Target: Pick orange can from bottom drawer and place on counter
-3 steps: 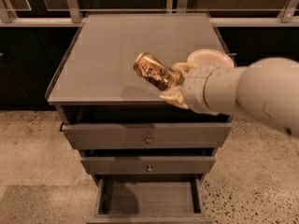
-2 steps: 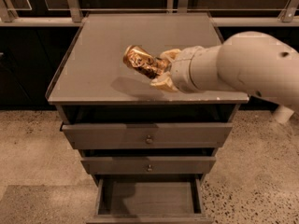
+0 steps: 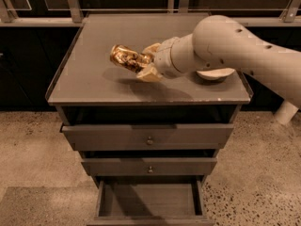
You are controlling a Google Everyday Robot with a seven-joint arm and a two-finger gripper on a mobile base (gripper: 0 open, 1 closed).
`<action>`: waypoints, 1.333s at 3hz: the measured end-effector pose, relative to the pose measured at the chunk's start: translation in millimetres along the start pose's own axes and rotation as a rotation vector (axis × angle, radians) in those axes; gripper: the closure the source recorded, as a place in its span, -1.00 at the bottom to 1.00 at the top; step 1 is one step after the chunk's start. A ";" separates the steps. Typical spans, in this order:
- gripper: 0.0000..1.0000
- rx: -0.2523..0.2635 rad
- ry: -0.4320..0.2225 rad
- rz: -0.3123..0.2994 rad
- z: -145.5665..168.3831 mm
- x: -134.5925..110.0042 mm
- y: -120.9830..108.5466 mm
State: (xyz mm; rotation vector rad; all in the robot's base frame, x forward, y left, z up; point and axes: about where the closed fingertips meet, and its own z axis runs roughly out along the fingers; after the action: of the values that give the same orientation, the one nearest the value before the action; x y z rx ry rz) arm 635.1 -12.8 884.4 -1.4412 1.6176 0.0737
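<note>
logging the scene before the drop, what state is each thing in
gripper: shut on the orange can, over the counter
orange can: held tilted on its side, lifted off the counter
bottom drawer: pulled open, nothing visible inside
top drawer: pushed in or nearly so
middle drawer: likewise
bowl: upright on the counter, partly behind the arm
</note>
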 end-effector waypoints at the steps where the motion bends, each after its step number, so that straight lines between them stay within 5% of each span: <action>1: 1.00 -0.050 -0.029 0.016 28.8 9.4 -2.4; 4: -0.30 -0.054 -0.032 0.020 32.5 11.5 -2.7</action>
State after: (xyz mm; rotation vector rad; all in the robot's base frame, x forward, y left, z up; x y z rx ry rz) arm 657.7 -3.0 860.0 -1.4577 1.6157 0.1521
